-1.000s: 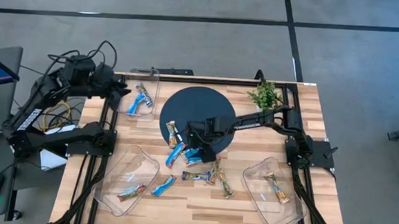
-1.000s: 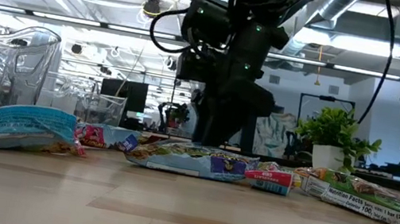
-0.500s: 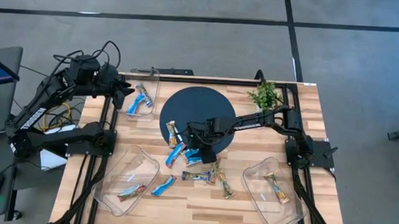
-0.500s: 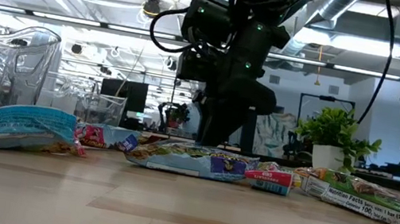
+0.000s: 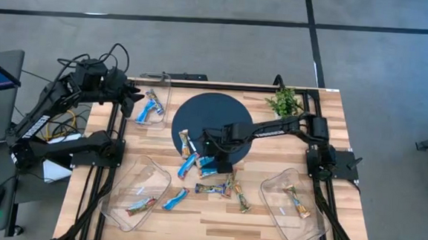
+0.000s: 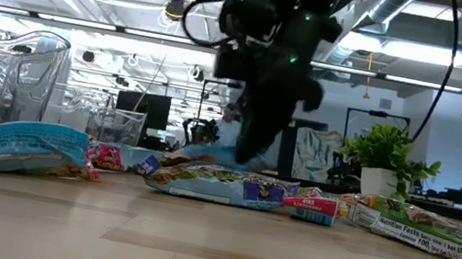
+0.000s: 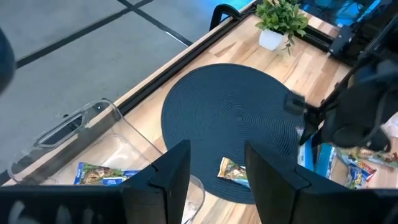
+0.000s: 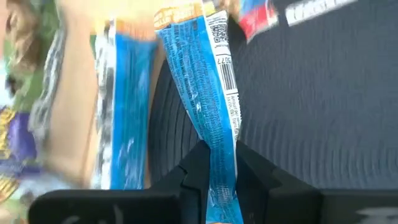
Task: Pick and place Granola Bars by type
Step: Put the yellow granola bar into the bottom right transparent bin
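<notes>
The right pincer (image 8: 217, 177) is clamped on a blue granola bar (image 8: 208, 118) at the round dark mat's (image 5: 211, 112) edge. The left pincer (image 7: 217, 177), fingers apart, hovers beside the far-left tray (image 5: 164, 83).

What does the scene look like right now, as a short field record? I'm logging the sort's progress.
right hand: shut on a blue bar, at the near edge of the round dark mat
left hand: open, raised above the far-left tray
far-left tray: two bars
near-left tray: one bar
near-right tray: one bar
loose bars: a cluster on the table near the mat's front edge
plant: far right corner
</notes>
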You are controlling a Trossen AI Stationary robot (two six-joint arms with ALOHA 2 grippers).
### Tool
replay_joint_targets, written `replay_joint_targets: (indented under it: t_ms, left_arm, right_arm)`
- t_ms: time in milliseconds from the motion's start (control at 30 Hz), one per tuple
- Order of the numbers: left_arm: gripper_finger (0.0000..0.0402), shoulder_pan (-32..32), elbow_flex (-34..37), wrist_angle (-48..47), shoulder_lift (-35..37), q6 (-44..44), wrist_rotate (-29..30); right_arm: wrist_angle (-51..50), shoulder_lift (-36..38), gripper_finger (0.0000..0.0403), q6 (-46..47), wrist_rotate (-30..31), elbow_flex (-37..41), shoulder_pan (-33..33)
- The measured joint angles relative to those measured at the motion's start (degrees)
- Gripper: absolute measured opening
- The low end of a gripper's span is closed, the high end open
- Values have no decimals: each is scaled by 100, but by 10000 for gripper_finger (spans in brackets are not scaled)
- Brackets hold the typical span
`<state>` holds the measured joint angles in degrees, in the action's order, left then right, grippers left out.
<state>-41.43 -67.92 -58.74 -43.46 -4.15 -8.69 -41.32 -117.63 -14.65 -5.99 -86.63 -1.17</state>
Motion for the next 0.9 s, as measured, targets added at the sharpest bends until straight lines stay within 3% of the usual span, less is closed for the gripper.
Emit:
replay_joint_targets:
  t_ms: [267,533,900]
  left_arm:
    - [144,0,0,103,-180,605,-687]
    - [144,203,-2,413,-707,1329,-1622]
    - [144,1360,-2,681,-2125,2292,-2059]
  right_arm:
    - [-241,900,49,810,28,0,-49]
    - [-1363,2041,49,2597,213,0,98]
    - [-2813,2814,49,6160,1046,2,1711]
